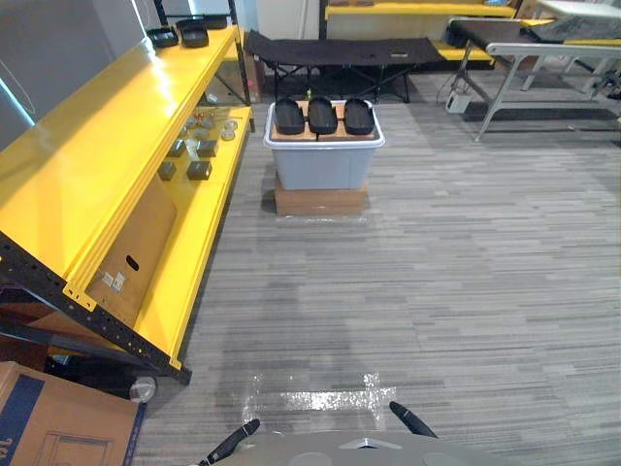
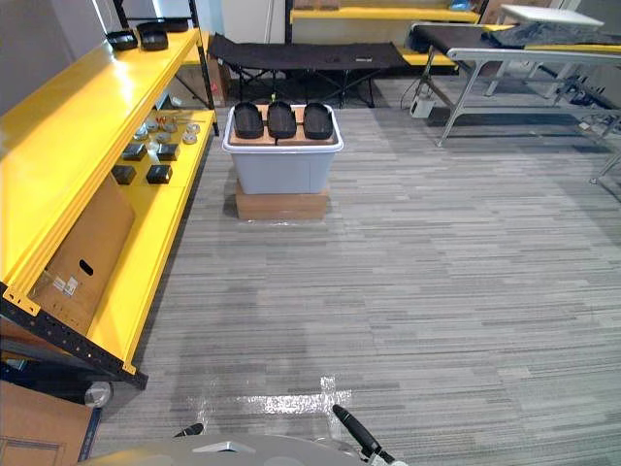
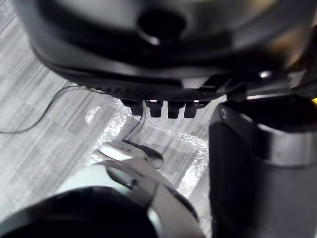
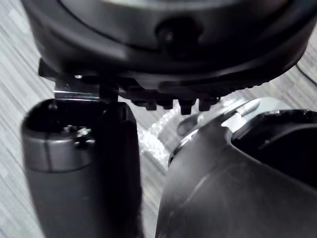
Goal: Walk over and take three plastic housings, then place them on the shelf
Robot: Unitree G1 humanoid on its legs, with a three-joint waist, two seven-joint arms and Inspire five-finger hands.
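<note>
While the left hand [image 1: 233, 442] and right hand [image 1: 412, 419] hang loose-fingered, three plastic housings [image 1: 322, 116] sit well ahead.

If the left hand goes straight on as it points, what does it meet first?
Probably the grey floor by the shiny tape patch: the left hand hangs pointing down, with nothing between them, though depth is unclear.

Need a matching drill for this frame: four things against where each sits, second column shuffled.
Things:
1. housings
2. grey bin
3. cardboard box
4. black cot

Places:
A. on the lower level of the yellow shelf
B. in a row on top of the bin
C. standing on the floor behind the bin
D. on a brown base

Pairs: 1-B; 2-D; 3-A; 4-C
</note>
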